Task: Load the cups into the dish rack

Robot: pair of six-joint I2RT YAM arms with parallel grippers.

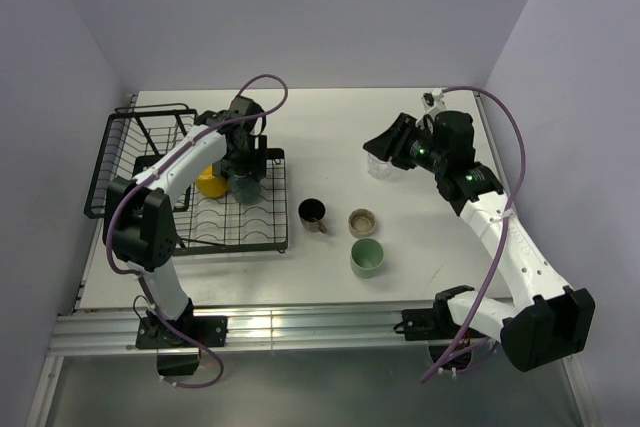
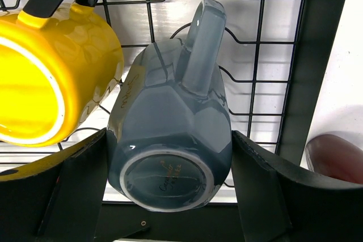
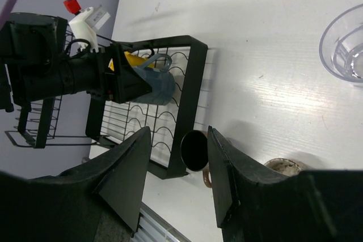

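My left gripper [image 1: 245,169] is shut on the grey mug [image 2: 170,111], base toward the wrist camera and handle pointing away, over the flat grid of the black wire dish rack [image 1: 255,232]. The yellow mug [image 2: 45,77] stands upside down in the rack, right beside the grey one. The black mug [image 1: 313,213], the beige-brown cup [image 1: 362,220] and the pale green tumbler [image 1: 367,256] stand on the table right of the rack. The clear glass [image 1: 380,165] stands further back. My right gripper [image 1: 385,142] hangs open and empty just above it.
The rack's raised basket [image 1: 135,147] is at the far left by the wall. In the right wrist view the black mug [image 3: 194,151] shows far below between my fingers, with the rack's edge [image 3: 190,83] beside it. An aluminium rail [image 1: 300,327] runs along the near table edge.
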